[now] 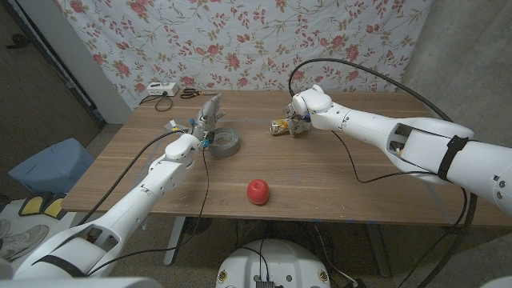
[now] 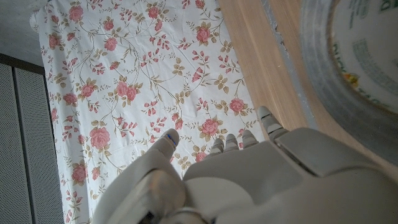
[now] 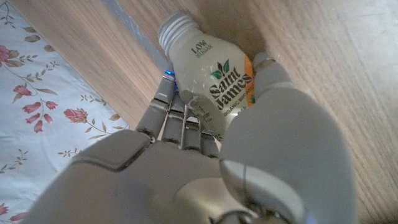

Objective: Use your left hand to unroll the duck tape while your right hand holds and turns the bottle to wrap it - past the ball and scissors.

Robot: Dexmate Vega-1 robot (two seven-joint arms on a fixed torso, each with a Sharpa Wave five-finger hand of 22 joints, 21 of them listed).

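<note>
The wooden table [image 1: 320,172] carries everything, and the two arms reach in from either side so each hand meets its own object. The roll of tape [image 1: 222,142] lies flat on the left half, a grey ring with a pale printed core, seemingly placed where the left hand [image 1: 206,120] can get at it; that hand hovers just beside it, fingers spread, holding nothing. Further right, the right hand [image 1: 302,118] is wrapped around the bottle [image 3: 208,84], which lies on its side, uncapped, pale liquid behind a white label, probably gripped so for turning. A red ball [image 1: 258,191] sits near the front edge
</note>
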